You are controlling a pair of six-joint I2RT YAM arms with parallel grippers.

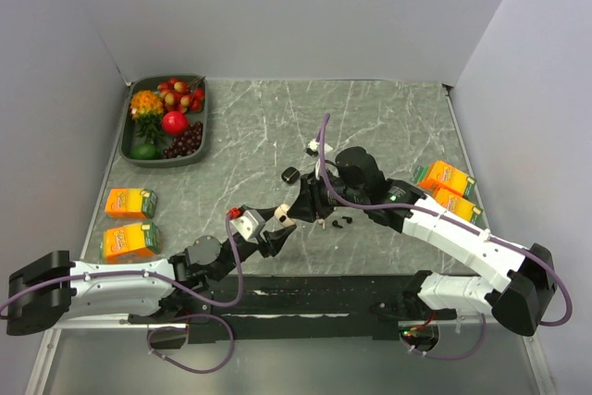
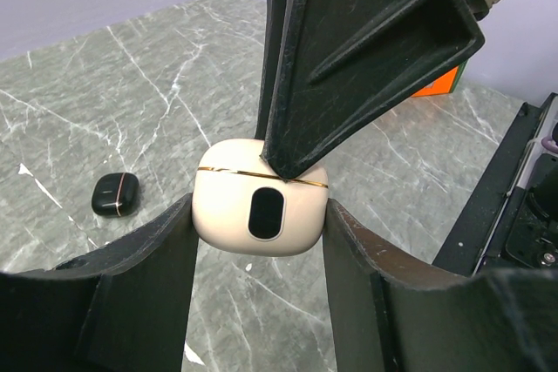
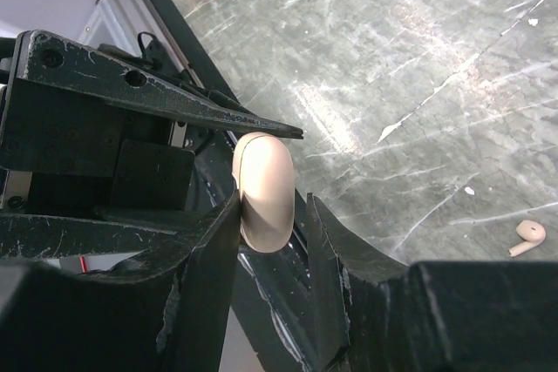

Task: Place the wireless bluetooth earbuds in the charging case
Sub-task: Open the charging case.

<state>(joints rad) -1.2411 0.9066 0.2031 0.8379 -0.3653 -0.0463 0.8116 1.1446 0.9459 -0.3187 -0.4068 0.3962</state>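
**Left wrist view: cream case clamped, black case lying untouched**

In the left wrist view, a cream case (image 2: 235, 206) with a gold seam is gripped at its 2 sides by the left gripper (image 2: 259, 219). The right gripper (image 3: 270, 206) is set astride the same case, with 1 fingertip laid on the seam. A sliver of gap is seen at its other finger, so whether it is clamped cannot be told.

The black charging case (image 2: 115, 193) is seen lying shut on the table, apart from both grippers. The 2 black earbuds (image 1: 341, 222) lie loose on the surface just beside the right arm. 1 pale earbud (image 3: 527, 237) is also seen on the table.

The step in hand is judged to be the prising open of the cream case at its seam. Neither black earbud has been seated. For the next move, the body must be held steady while the lid is levered up. After that, the black case would have to be picked up and opened. Each tiny earbud would then have to be pinched finely and lined up with its well.

The surface is a grey-green marbled top with white veins, smooth and faintly glossy, so small pieces may be expected to slide. It is enclosed by plain pale walls on 3 sides. A tray of fruit (image 1: 162, 163) is placed at the far left corner, and orange cartons (image 1: 129, 203) are set in 2 pairs, at left and right.
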